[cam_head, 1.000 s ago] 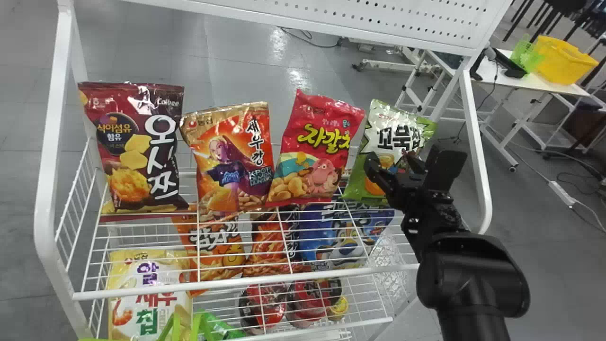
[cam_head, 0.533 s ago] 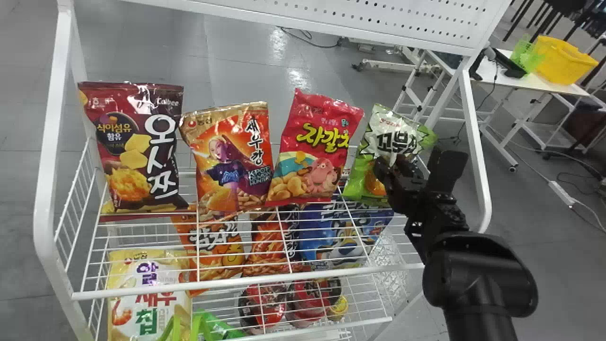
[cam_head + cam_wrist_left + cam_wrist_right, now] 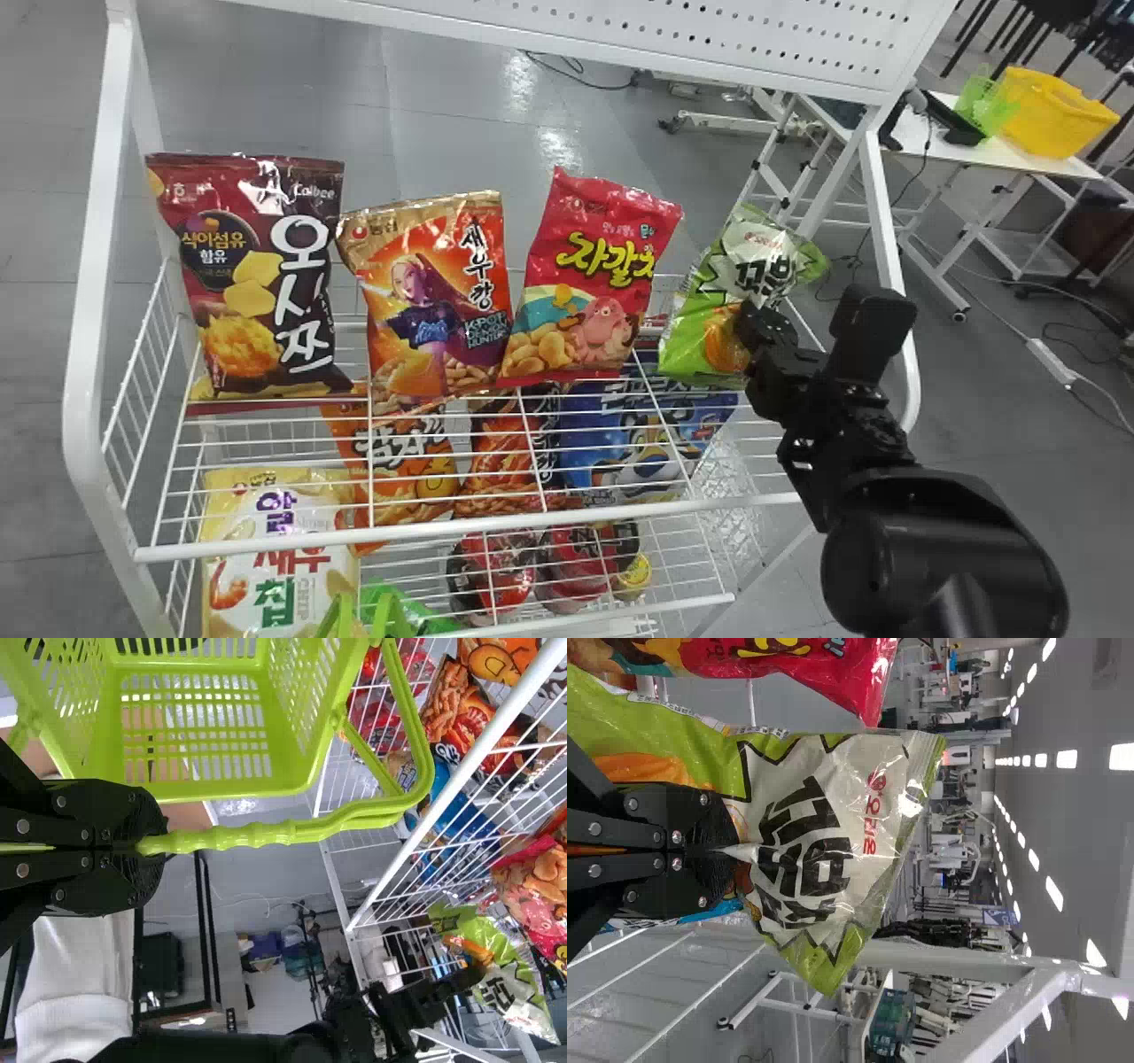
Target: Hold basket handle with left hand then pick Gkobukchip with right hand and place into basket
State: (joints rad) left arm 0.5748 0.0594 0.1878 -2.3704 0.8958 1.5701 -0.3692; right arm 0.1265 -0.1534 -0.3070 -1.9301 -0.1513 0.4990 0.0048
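Green Gkobukchip point(image 3: 709, 341), top tilted rightward, pinched in the right claw point(image 3: 730, 851); basket point(image 3: 230, 792) leftward and nearer the robot, handle point(image 3: 266, 833) gripped by the left claw point(image 3: 151, 847)

Right forearm point(image 3: 939, 532): black all over, chunky and rounded like a fat barrel, pretty glossy, with pale highlights
Right wrist bracket point(image 3: 802, 456): black too, way more angular, cutout in the side
Flat plate point(image 3: 873, 332): plain black slab, softly rounded corners
Right gripper point(image 3: 751, 328): matte black, slim linkage bars, mirrored halves
Screws on the right point(image 3: 594, 828): round, silvery heads in matching pairs, really popping against the black
Right pads point(image 3: 719, 828): dark, finely ridged, curved outer edges
Left gripper point(image 3: 149, 847): basically a twin, same black bars and mirrored build
Screws on the left point(image 3: 23, 826): round metallic heads again, dotted along the bars
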